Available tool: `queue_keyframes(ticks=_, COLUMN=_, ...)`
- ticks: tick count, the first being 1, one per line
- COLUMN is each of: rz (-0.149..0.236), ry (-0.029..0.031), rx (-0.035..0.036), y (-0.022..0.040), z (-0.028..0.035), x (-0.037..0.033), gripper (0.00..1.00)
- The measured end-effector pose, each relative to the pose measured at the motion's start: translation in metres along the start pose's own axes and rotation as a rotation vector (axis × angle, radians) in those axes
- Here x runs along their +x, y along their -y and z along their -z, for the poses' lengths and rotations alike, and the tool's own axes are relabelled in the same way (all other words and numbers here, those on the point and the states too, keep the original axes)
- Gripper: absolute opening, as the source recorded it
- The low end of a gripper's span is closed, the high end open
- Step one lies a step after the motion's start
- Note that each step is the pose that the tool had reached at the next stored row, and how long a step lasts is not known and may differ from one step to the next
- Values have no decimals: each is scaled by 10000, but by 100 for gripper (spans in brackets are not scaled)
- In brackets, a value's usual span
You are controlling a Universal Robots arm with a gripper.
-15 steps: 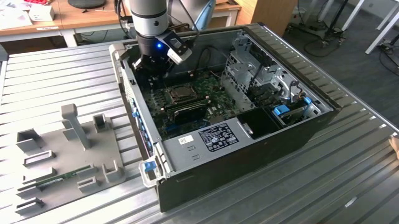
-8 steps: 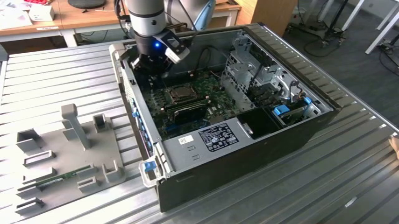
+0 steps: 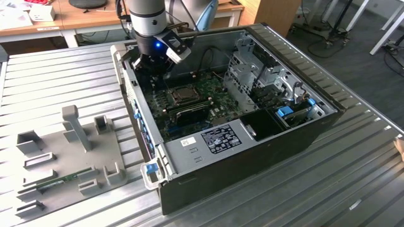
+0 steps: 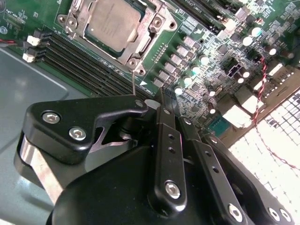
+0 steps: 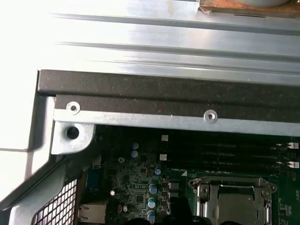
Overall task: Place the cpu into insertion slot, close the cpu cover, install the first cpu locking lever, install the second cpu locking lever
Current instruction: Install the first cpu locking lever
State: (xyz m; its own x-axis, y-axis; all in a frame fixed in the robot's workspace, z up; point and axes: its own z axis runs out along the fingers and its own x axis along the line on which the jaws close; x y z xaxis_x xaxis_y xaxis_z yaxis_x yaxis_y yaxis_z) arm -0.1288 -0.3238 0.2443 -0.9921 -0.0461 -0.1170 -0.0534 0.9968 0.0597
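The small square cpu point(image 4: 110, 23) has a pale silver-beige metal top, framed by the thin silver metal cpu cover point(image 4: 140, 37). The flat circuit board point(image 4: 206, 51) is green, dotted with silvery round capacitors point(image 4: 204, 60) and lined with long black memory slots point(image 4: 84, 63). The ribbed metal worktop point(image 3: 63, 71) is striped silver-grey. The boxy computer case point(image 3: 252, 161) is black.
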Motion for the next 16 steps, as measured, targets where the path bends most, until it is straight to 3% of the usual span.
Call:
queue_keyframes(ticks=8, rz=-4, ry=82, rx=-80, y=-10, z=-5, x=1, gripper=10)
queue_keyframes(ticks=12, rz=-19, ry=139, rx=-217, y=-11, z=-7, x=1, gripper=10)
queue_keyframes(ticks=16, rz=-18, ry=144, rx=-217, y=-17, z=-7, x=5, gripper=10)
